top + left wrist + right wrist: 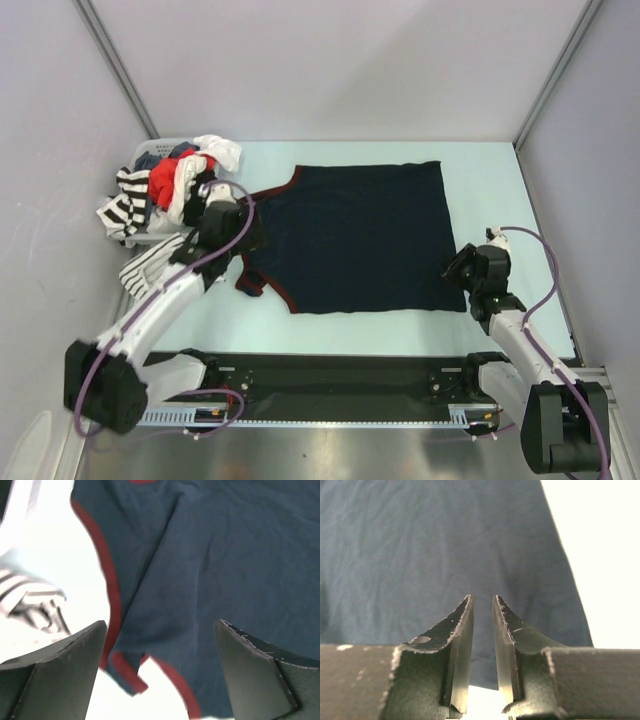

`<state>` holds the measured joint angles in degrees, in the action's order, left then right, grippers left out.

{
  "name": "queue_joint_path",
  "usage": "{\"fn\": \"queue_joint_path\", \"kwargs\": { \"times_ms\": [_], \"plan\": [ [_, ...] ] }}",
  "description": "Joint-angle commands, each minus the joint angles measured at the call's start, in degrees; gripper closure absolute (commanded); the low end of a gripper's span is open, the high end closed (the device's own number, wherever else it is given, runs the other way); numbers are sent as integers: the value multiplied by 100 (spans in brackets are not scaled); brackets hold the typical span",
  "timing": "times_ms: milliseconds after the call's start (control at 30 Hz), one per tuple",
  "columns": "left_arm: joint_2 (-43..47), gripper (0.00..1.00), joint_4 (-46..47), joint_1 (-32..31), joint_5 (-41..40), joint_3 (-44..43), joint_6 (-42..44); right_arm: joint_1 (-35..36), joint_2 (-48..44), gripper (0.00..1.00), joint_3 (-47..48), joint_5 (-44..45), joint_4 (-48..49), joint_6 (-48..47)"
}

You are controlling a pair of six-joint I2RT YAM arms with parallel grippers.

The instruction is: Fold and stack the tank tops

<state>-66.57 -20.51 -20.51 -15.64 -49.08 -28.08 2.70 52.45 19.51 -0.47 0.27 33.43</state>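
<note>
Pale surface (480, 170): navy jersey (360, 235) flat, unfolded. Left gripper (160, 624) jaws wide, empty; right gripper (482, 597) jaws barely parted, empty. Next, probably: grip edge, fold.

The table (480, 170) has a pale mint top that fills the middle of the overhead view. It ends at the back wall (340, 60), a plain pale lavender-grey panel across the top of the frame. A left wall (50, 120) and a right wall (600, 150) of the same colour close in the sides. Slim metal posts run diagonally in the upper left (115, 65) and the upper right (560, 70), where the panels meet. A black base plate (340, 370) lies along the bottom of the frame, with a shiny grey metal surface (330, 455) below it. The light is bright and even, and in the wrist views the bare table shows almost white.
</note>
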Motion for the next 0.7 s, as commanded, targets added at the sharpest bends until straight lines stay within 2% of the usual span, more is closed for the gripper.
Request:
{"fn": "queue_joint_path", "kwargs": {
  "times_ms": [0,33,133,167,233,267,367,400,500,533,667],
  "plan": [
    [1143,5,56,12,228,660,-303,212,-156,73,62,-848,359,-241],
    [1381,0,-31,12,237,776,-321,614,-121,71,123,-823,333,-214],
    [2146,0,-189,38,149,1023,-418,1476,-33,66,360,-648,350,-214],
    [2261,0,-381,56,149,1041,-418,2097,63,61,396,-499,499,-179],
    [2490,0,-750,100,131,945,-427,2715,204,55,448,-367,806,-57],
    [2543,0,-892,100,105,883,-427,3301,335,50,492,-209,1043,5],
    [2867,0,-1287,126,263,637,-488,4280,1064,46,896,485,1456,102],
    [2973,0,-1393,135,211,497,-584,4831,1614,46,1080,634,1536,120],
    [3386,0,-1675,135,79,216,-516,5510,2504,44,1783,847,1932,199],
    [3491,0,-1736,135,44,128,-471,5661,3064,43,2176,864,2037,225],
    [3931,0,-2262,135,-421,-329,-146,6084,4369,38,3082,847,2555,322]
  ]
}}
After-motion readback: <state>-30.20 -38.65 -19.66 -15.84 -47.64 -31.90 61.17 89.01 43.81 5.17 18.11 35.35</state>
